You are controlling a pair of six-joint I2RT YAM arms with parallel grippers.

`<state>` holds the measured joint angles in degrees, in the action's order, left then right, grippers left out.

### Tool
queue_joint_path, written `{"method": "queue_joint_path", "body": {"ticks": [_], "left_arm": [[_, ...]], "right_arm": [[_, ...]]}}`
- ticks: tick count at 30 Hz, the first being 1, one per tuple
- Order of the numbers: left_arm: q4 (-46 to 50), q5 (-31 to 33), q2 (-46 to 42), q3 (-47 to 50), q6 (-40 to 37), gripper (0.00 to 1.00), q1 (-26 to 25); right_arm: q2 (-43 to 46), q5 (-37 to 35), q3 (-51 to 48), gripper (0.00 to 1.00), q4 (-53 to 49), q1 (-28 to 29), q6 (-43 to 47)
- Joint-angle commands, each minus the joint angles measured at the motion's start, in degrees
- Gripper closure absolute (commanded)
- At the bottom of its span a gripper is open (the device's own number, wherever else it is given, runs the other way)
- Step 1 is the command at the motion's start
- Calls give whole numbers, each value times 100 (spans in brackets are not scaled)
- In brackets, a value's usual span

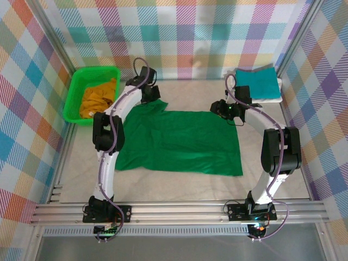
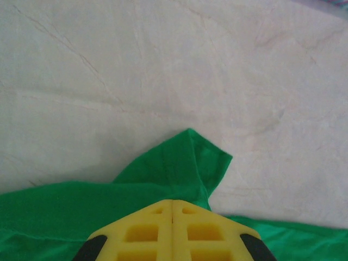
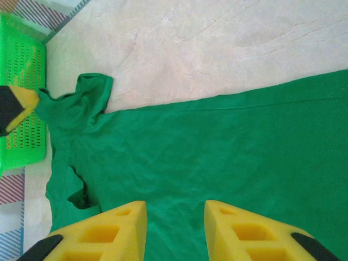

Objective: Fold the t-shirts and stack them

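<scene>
- Setting: pale marbled table (image 1: 174, 187), walled round with pastel plaid panels (image 1: 190, 32).
- Left gripper (image 2: 172, 202): yellow fingers pressed together, pinching the edge of a sleeve of the green t-shirt (image 2: 179, 163). The sleeve stands up in a small peak just beyond the tips. From the right wrist the same gripper's tip (image 3: 13, 106) meets the bunched sleeve at the shirt's far left corner.
- Right gripper (image 3: 175, 204): fingers spread apart, poised over the shirt's far edge near its right corner. Contact with the cloth cannot be told.
- Green t-shirt (image 1: 179, 141): spread flat at mid-table, between the two arms, its body smooth and its left sleeve rumpled.
- Green basket (image 1: 73, 100): far left of the table, right beside the spread shirt, holding the crumpled mustard yellow t-shirt (image 1: 98, 98).
- Teal t-shirt (image 1: 258, 81): folded, at the far right corner, lying on top of the folded white t-shirt (image 1: 270, 99), whose edge shows beneath it.
</scene>
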<state>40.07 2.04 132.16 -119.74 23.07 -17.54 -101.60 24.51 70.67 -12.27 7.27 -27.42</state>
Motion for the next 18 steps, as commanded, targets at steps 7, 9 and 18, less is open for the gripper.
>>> {"method": "queue_joint_path", "body": {"ticks": [7,9,18], "left_arm": [[-318,1054,-1222,1312,-169,100,-140],[-290,1253,-1254,1389,-236,100,-120],[-272,1466,-1324,1427,-396,100,-107]], "right_arm": [[-144,-1218,468,64,-703,-248,-45],[-410,-1707,842,61,-1105,-324,-2],[-2074,-2056,2832,56,-2379,-647,434]]}}
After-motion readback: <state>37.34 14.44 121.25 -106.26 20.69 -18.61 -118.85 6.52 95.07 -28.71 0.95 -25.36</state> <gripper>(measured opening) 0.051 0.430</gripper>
